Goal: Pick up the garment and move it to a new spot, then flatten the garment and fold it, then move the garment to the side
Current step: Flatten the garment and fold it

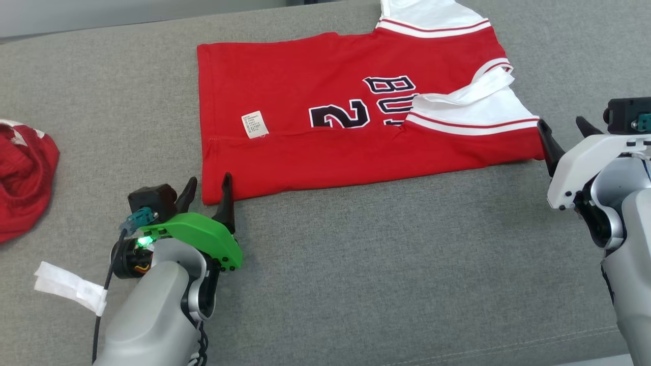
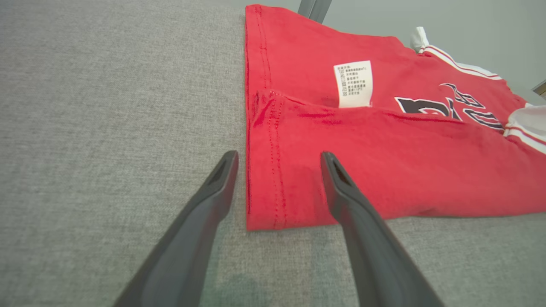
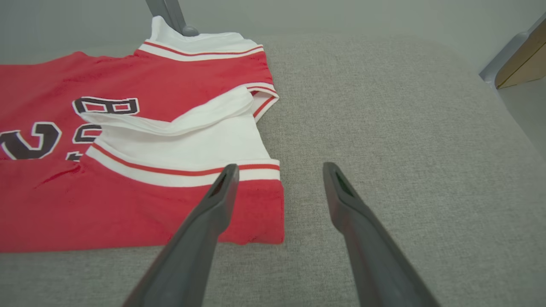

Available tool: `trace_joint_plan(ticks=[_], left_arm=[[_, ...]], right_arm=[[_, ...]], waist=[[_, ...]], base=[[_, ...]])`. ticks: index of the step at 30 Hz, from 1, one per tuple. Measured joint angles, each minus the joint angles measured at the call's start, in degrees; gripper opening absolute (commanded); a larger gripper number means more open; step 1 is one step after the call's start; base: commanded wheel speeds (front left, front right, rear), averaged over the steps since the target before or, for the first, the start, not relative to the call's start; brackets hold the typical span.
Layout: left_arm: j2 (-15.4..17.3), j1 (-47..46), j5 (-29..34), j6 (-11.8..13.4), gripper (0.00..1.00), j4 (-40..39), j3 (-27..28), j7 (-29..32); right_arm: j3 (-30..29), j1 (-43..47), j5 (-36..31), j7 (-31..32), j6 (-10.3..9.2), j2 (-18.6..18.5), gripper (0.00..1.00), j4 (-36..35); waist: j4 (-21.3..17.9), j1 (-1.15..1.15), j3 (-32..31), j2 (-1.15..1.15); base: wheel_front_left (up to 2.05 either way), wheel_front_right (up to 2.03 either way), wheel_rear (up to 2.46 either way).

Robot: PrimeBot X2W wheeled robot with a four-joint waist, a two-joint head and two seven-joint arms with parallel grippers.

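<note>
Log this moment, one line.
garment: red-and-white jersey, near edge folded over, on grey fabric surface | left gripper: open, at near-left corner | right gripper: open, at near-right corner

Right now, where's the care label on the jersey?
Head view: the care label sits on the jersey, left of the black 2, just above the fold, beyond the left gripper.
</note>
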Motion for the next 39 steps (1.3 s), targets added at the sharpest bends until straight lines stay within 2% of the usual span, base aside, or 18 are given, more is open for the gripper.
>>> trace_joint_plan(ticks=[5, 7, 13, 20, 21, 22, 23, 24, 25, 33, 39], left_arm=[[-0.55, -0.67, 2.02, 2.7, 1.0, 1.44, -1.35, 1.32], [-0.73, -1.1, 2.2, 3.03, 1.0, 2.07, -1.58, 1.46], [-1.27, -2.92, 2.46, 3.15, 1.0, 4.34, -2.35, 1.42], [-1.91, -4.42, 2.43, 1.97, 1.0, 5.99, -3.16, 2.64], [-2.02, -4.57, 2.4, 1.71, 0.95, 6.25, -3.24, 2.85], [-2.08, -4.66, 2.24, 1.55, 0.54, 6.48, -3.32, 3.15], [-2.12, -4.69, 2.18, 1.32, 0.45, 6.68, -3.37, 3.21], [-2.16, -4.78, 2.16, 1.14, 0.0, 6.94, -3.53, 3.41], [-2.2, -4.87, 2.15, 0.8, 0.0, 7.19, -3.72, 3.78], [-2.58, -3.82, 0.65, -0.4, 0.0, 8.43, -3.87, 4.47], [-1.64, 0.9, -1.38, -0.8, 0.0, 5.79, -2.97, 4.54]], right_arm=[[-3.72, 1.02, -3.03, 3.67, 0.0, 3.04, 1.0, -0.02], [-4.69, 1.05, -3.39, 4.06, 0.0, 3.96, 1.0, 0.62], [-6.04, 0.41, -3.58, 3.45, 0.0, 6.26, 1.0, 3.98], [-7.13, -1.31, -3.57, 2.91, 0.0, 6.89, 1.0, 7.51], [-7.39, -1.61, -3.61, 3.14, 0.0, 7.0, 0.93, 8.02], [-7.62, -1.74, -3.8, 3.16, 0.01, 7.05, 0.76, 8.34], [-7.75, -1.81, -3.99, 3.16, 0.02, 7.12, 0.55, 8.6], [-7.83, -1.89, -4.26, 3.15, 0.02, 7.17, 0.25, 8.83], [-7.87, -1.95, -4.58, 3.05, 0.02, 7.17, 0.0, 9.05], [-8.09, -1.05, -4.59, 0.86, 0.03, 7.37, 0.0, 8.39], [-8.18, 4.07, -2.44, 2.75, 0.03, 7.94, 0.0, -0.18]], waist=[[-0.22, 0.0, 1.17, 0.0], [-0.24, 0.0, 1.75, 0.0], [-0.04, 0.0, 3.77, 0.0], [0.54, 0.0, 4.68, 0.0], [0.61, 0.0, 4.67, 0.0], [0.64, 0.0, 4.63, 0.0], [0.66, 0.0, 4.57, 0.0], [0.69, 0.0, 4.49, 0.0], [0.7, 0.0, 4.38, 0.0], [0.68, 0.0, 2.54, 0.0], [0.48, 0.0, -0.21, 0.0]], base=[[0.0, 0.0, 0.0], [0.0, 0.0, 0.0], [0.0, 0.0, 0.0], [0.0, 0.0, 0.0], [0.0, 0.0, 0.0], [0.0, 0.0, 0.0], [0.0, 0.0, 0.0], [0.0, 0.0, 0.0], [0.0, 0.0, 0.0], [0.0, 0.0, 0.0], [0.0, 0.0, 0.0]])
